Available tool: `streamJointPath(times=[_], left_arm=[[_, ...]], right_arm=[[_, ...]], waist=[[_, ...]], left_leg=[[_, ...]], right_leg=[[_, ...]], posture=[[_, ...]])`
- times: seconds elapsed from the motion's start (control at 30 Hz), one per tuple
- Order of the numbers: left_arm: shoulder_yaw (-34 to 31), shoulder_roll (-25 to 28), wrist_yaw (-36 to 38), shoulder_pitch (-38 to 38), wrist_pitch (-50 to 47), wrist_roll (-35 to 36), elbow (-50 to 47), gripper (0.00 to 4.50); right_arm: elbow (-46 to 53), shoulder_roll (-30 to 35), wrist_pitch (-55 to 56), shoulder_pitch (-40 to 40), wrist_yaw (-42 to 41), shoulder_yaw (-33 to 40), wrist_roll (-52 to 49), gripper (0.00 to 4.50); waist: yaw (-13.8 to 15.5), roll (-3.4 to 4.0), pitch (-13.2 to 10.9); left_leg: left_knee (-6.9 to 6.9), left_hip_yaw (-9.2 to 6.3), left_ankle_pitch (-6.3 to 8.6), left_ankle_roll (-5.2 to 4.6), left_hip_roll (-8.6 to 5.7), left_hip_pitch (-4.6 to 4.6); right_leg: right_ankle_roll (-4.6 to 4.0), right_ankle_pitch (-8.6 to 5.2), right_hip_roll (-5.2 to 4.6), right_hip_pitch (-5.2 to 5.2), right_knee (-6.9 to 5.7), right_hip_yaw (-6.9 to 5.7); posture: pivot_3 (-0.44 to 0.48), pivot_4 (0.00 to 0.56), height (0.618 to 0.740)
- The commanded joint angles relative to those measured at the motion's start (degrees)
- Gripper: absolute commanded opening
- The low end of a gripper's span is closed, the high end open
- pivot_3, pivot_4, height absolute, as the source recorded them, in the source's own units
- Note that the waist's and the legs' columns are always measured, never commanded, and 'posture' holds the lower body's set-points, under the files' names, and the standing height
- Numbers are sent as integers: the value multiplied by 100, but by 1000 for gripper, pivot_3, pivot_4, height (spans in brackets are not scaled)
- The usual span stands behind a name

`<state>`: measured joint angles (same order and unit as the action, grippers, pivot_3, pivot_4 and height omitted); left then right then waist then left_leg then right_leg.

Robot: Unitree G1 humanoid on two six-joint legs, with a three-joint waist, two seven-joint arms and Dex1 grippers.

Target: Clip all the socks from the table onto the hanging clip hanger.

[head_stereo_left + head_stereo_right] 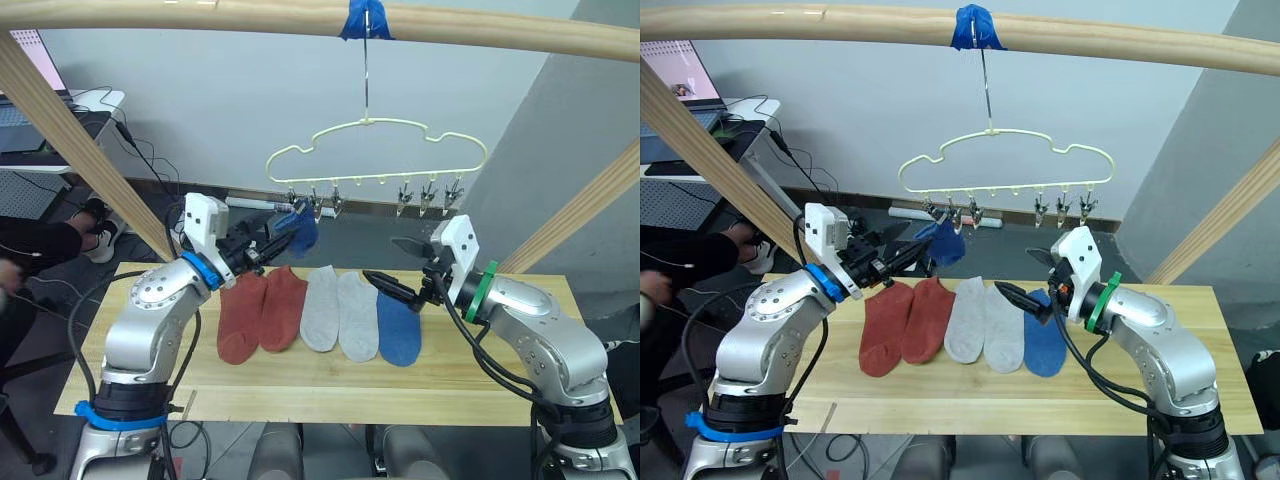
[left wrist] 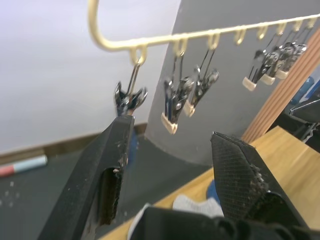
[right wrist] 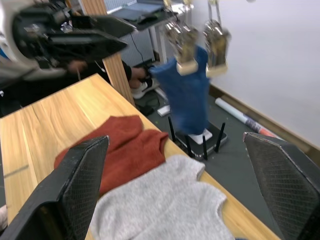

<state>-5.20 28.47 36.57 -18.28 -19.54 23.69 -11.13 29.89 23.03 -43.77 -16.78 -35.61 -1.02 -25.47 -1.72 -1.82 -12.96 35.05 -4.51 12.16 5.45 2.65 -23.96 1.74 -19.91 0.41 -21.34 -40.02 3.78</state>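
We find no text, label, brand, number or sign that we can read in any view. The lit screen (image 1: pixel 680 72) at about ten o'clock in the right eye view shows a pink picture, but nothing on it is legible to us

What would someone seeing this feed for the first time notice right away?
Probably the row of five socks on the table: two rust-red socks, two grey socks and one blue sock lying side by side. Above them the pale yellow clip hanger hangs from a wooden pole, with a second blue sock already clipped at its left end. Both hands are open: the left hand by that hung sock, the right hand over the table's blue sock.
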Motion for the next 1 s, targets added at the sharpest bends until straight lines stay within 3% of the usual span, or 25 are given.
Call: streamJointPath(times=[0.03, 0.2, 1.0], left_arm=[[-4, -160, -75, -56, 467, -151, -107, 2555], [123, -300, -98, 106, 596, -261, -172, 1313], [161, -920, -621, -147, 1294, -808, 512, 1313]], right_arm=[[302, -88, 62, -79, 231, 163, -168, 4500], [319, -55, 140, -81, 323, 128, -180, 4500], [386, 23, 344, -343, 86, 105, -983, 4500]], waist=[[0, -1, 1], [2, -1, 1], [-4, -2, 2]], left_leg=[[0, 0, 0, 1, 0, 0], [4, 2, 0, 0, -3, -1], [25, -2, -1, -1, -2, 1]], right_leg=[[0, 0, 0, 0, 0, -1], [0, 0, -2, 1, 0, 1], [0, 0, 0, 3, -26, -2]], posture=[[1, 186, 740], [1, 186, 740], [-14, 186, 740]])
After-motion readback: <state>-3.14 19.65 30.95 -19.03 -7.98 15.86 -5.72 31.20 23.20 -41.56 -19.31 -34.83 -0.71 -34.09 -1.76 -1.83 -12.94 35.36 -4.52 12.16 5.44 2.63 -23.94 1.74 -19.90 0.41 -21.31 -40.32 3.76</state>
